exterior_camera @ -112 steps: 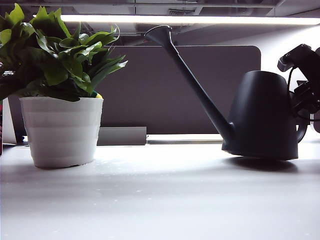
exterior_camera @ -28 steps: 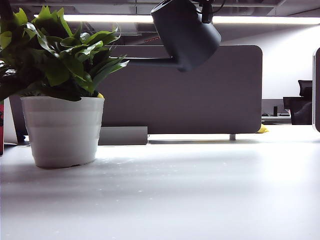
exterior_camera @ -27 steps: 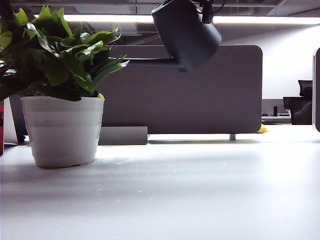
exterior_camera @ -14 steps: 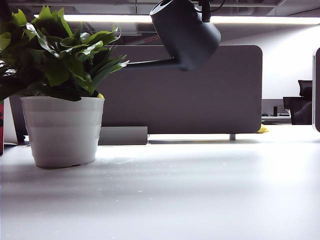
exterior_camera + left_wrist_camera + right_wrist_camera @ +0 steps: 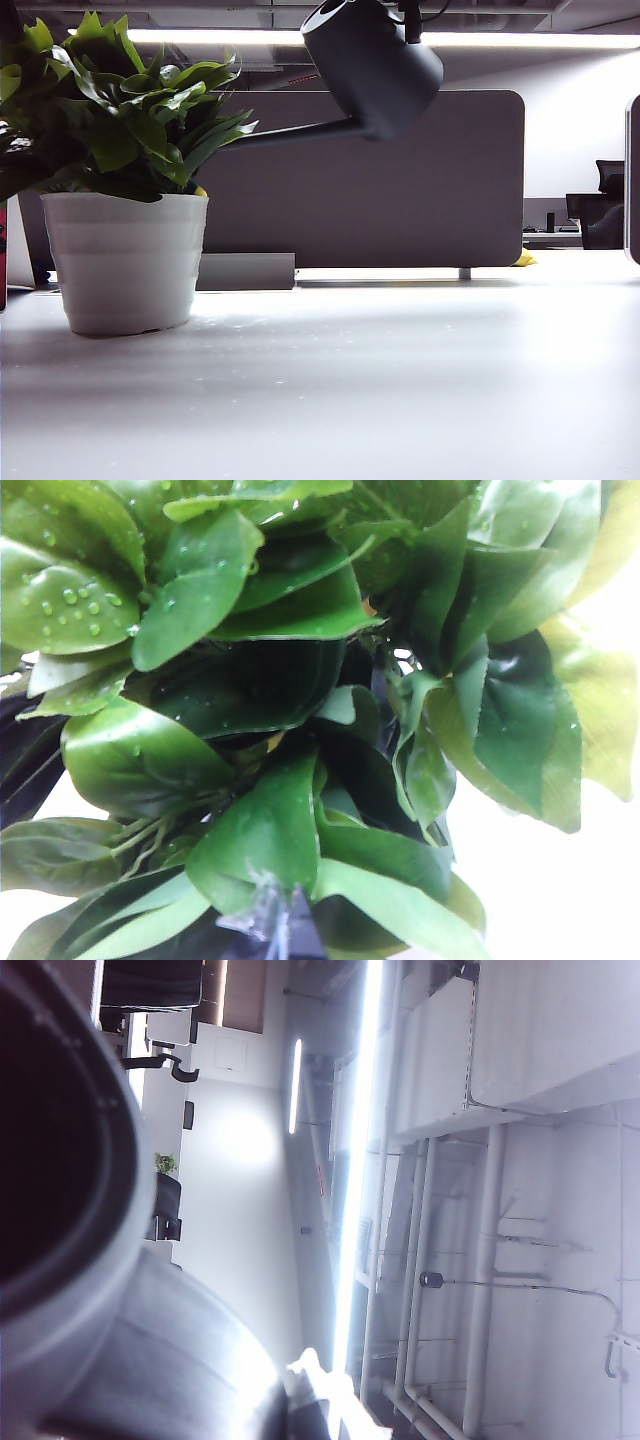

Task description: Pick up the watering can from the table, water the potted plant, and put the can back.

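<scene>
The black watering can (image 5: 372, 65) hangs high over the white table (image 5: 400, 380), tipped so its thin spout (image 5: 290, 130) slopes down into the leaves of the potted plant (image 5: 120, 110), which stands in a white ribbed pot (image 5: 125, 260). My right gripper (image 5: 410, 20) is shut on the can from above, mostly cut off by the frame edge. In the right wrist view the can's body (image 5: 110, 1290) fills one side beside that gripper (image 5: 320, 1400). My left gripper (image 5: 275, 930) sits right against the wet green leaves (image 5: 260, 680), its tips together and holding nothing.
A grey partition (image 5: 420, 180) runs along the back of the table, with a low silver box (image 5: 245, 271) at its foot behind the pot. A dark panel edge (image 5: 634, 180) stands at the far right. An office chair (image 5: 605, 205) is far behind.
The can has tipped slightly further, and its spout now slopes down towards the leaves instead of lying level. The plant has not moved.
</scene>
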Controlling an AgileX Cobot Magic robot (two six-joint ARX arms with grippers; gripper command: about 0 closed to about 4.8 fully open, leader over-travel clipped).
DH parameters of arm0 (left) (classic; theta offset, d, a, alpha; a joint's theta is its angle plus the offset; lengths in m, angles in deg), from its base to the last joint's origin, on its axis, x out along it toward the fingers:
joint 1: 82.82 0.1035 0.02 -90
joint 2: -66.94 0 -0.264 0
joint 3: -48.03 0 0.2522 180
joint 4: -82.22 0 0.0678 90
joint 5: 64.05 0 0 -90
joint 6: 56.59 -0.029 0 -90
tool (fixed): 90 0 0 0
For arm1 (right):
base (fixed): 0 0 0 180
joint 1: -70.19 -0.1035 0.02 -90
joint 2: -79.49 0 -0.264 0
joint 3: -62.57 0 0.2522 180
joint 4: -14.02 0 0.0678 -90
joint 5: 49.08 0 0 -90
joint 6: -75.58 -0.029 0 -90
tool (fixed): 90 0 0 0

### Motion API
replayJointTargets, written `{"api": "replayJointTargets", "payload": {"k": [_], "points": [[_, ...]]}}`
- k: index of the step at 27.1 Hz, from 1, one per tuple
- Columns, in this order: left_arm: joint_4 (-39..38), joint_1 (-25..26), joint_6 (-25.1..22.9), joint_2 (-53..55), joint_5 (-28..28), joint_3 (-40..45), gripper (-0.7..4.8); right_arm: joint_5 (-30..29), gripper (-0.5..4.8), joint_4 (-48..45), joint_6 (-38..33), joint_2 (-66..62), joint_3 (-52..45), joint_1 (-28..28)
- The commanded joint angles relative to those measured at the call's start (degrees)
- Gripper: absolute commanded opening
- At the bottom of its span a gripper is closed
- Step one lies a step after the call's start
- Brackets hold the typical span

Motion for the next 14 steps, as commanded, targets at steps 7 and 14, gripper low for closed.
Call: {"api": "replayJointTargets", "payload": {"k": [7,14], "points": [[0.24,-0.09,0.15,-0.15,0.02,-0.11,-0.06,0.09,-0.05,-5.40,-0.33,1.18,1.14,-0.11],[0.35,-0.07,0.15,-0.15,-0.17,-0.11,-0.06,0.31,-0.05,-2.95,-6.71,1.18,1.11,-0.11]]}}
